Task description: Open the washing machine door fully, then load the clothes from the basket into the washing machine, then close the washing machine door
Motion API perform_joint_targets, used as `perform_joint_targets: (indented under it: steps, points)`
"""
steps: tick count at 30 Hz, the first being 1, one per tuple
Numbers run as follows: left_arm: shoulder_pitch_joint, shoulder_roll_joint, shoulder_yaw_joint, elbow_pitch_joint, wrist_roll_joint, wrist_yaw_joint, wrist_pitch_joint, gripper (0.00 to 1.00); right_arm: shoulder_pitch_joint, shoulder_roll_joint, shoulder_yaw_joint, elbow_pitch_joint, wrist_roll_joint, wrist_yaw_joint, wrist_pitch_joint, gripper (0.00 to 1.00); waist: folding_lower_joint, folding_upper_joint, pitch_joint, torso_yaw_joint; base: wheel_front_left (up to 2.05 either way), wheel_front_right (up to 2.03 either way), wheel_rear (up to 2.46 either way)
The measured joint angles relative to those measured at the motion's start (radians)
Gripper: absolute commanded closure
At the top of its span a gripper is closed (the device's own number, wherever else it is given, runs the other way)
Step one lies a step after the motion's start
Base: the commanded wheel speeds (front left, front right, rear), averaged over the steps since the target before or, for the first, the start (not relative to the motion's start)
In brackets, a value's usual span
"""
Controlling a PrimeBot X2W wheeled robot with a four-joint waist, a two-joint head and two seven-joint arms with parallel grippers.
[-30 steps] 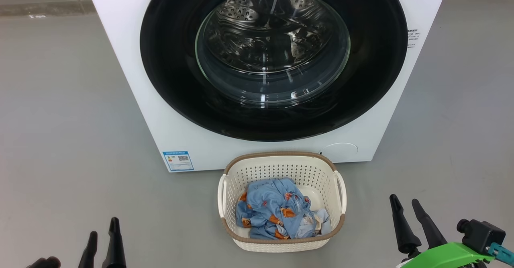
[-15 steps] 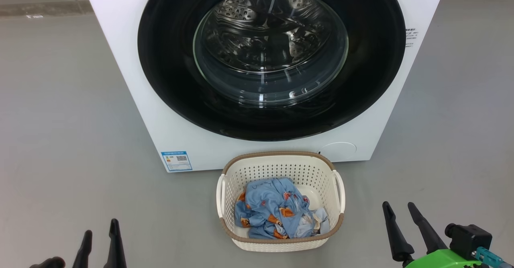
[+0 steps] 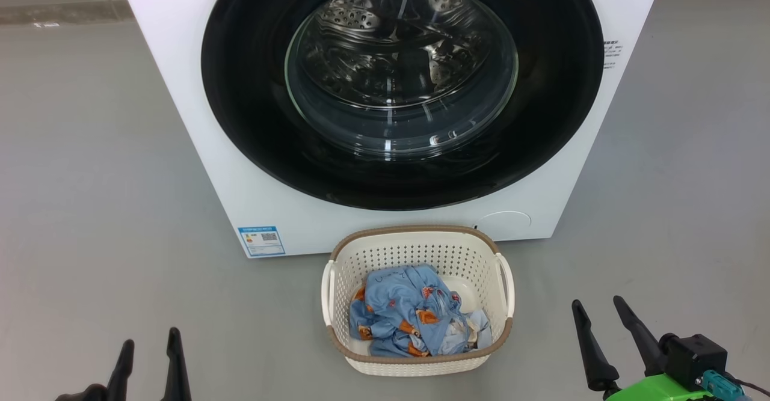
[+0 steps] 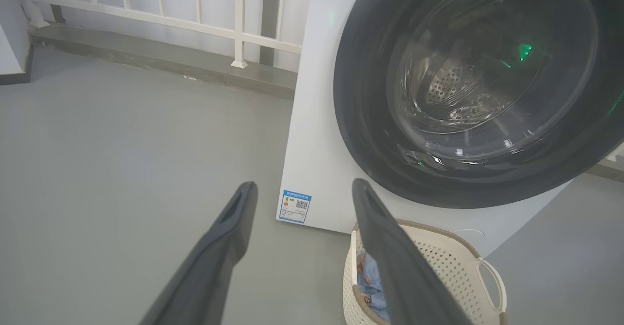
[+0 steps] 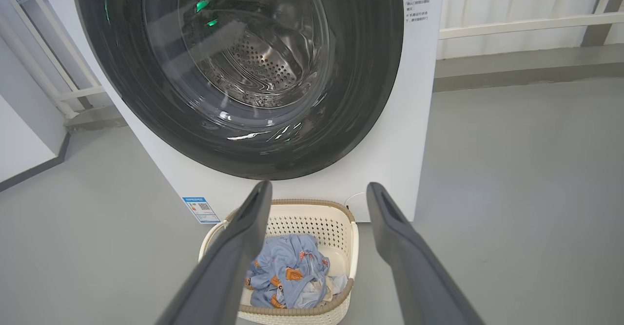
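The washing machine (image 3: 180, 58) stands ahead on the floor, its round black washing machine door (image 3: 252, 118) shut flat against the front, the steel drum showing through the glass. The cream basket (image 3: 421, 244) sits on the floor just before it, holding the light blue clothes (image 3: 403, 317). My left gripper (image 3: 150, 338) is open and empty at the lower left, well left of the basket. My right gripper (image 3: 598, 302) is open and empty just right of the basket. The left wrist view looks past its open gripper (image 4: 303, 184) at the door (image 4: 360, 120). The right wrist view has its open gripper (image 5: 319, 185) above the basket (image 5: 312, 218).
Grey floor (image 3: 90, 178) spreads on both sides of the machine. A white railing (image 4: 234, 28) on a low kerb runs behind it on the left. A similar rail (image 5: 526, 23) stands behind on the right. A blue label (image 3: 261, 240) marks the machine's lower left corner.
The head view has shifted slightly, so the machine and basket sit a little further left. Both grippers have stayed at about the same height in the view, the right one drifting left. Both stay open.
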Motion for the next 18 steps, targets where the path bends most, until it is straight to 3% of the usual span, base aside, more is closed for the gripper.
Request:
perform_joint_targets:
  steps: [18]
  points:
    - [0.015, 0.007, 0.001, -0.021, 0.166, -0.005, -0.044, 0.0, 0.019, 0.006, -0.009, -0.013, -0.184, 0.0, -0.044, 0.0, 0.0, 0.0001, 0.014, 0.0, 0.0, 0.0, 0.0]
